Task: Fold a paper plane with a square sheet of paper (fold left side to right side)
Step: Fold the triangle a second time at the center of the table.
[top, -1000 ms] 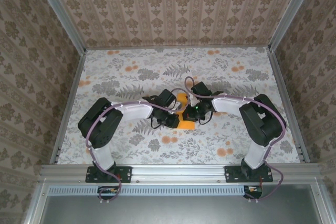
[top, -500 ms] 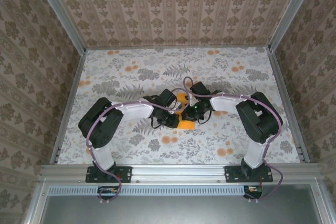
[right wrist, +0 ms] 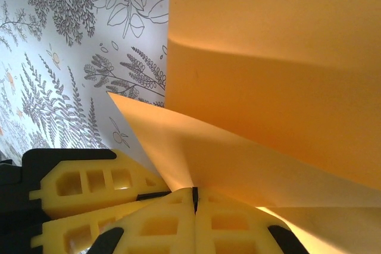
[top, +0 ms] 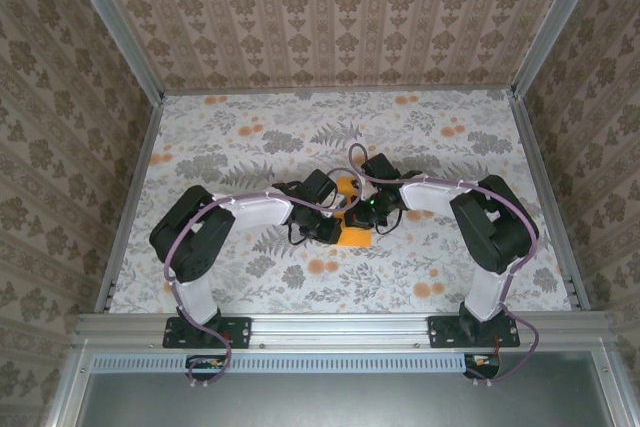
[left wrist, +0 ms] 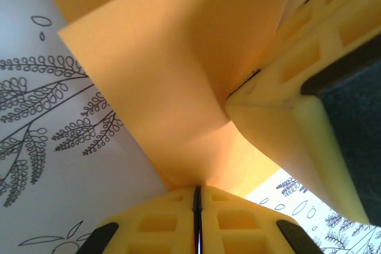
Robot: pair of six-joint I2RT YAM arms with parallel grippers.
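The square sheet of paper is bright orange and lies folded in layers at the table's middle, mostly covered by both grippers. My left gripper comes in from the left. In the left wrist view its jaws are shut on a corner of the paper. My right gripper meets it from the right and is shut on a creased flap of the paper. The right gripper's yellow fingers clamp the paper just beside the left jaws. No paper plane shape can be made out.
The table has a floral cloth with small orange flower blotches. Patterned walls and metal rails close it in on three sides. Open cloth lies all round the two grippers.
The right arm's elbow has shifted slightly left, toward the centre. Both grippers stay shut on the paper in about the same place.
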